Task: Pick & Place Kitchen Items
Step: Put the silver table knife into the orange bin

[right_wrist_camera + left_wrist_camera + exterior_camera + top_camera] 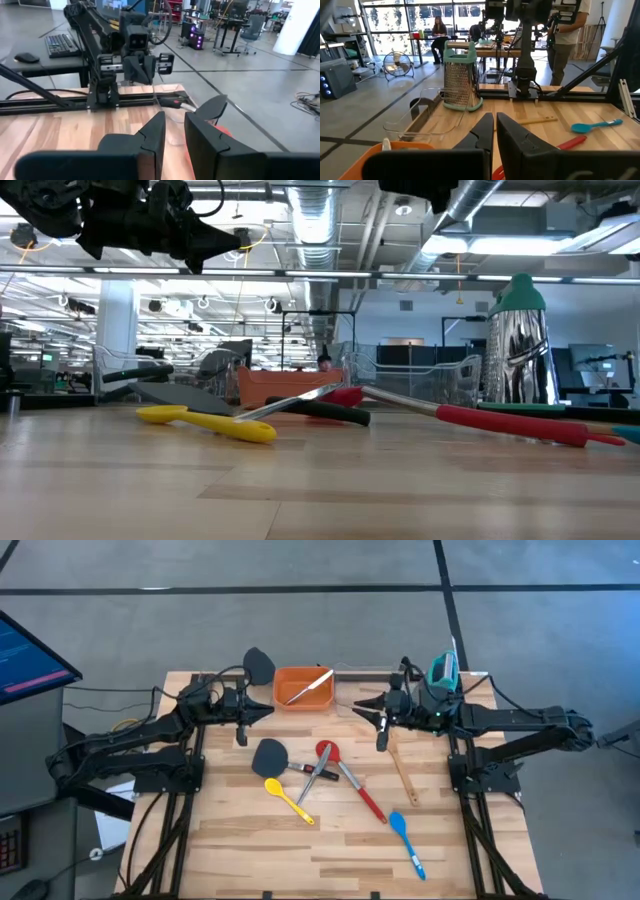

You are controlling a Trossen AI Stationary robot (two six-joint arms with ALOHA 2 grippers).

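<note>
Overhead view, left to right. The left hand (pixel 262 712) hovers above the rear of the wooden worktop (pixel 250 850), just left of the orange bin (pixel 318 700); its own wrist view shows the two fingers (pixel 482 132) nearly together, with only a thin gap and nothing between them. A black spatula (pixel 258 664) lies at the rear edge behind this hand. The orange bin holds a pale-handled utensil (pixel 305 689) lying diagonally. To its right sits a clear plastic bin (pixel 355 690).

Mid-worktop, a second black spatula (pixel 270 757) lies with its blade to the left. In front of it rests a yellow spoon (pixel 287 798). A metal knife crosses a red spoon (pixel 327 751), and a red-handled utensil (pixel 362 794) runs diagonally toward the front right. A blue spoon (pixel 406 842) lies nearest the front edge.

The right hand (pixel 365 708) hovers over the clear bin's right side; its fingers (pixel 152 131) are likewise close together and empty. A wooden utensil (pixel 402 772) lies on the worktop below that arm. A metal grater with teal trim (pixel 442 670) stands upright at the rear right.

In the low view the yellow spoon (pixel 215 421) is nearest the camera.
</note>
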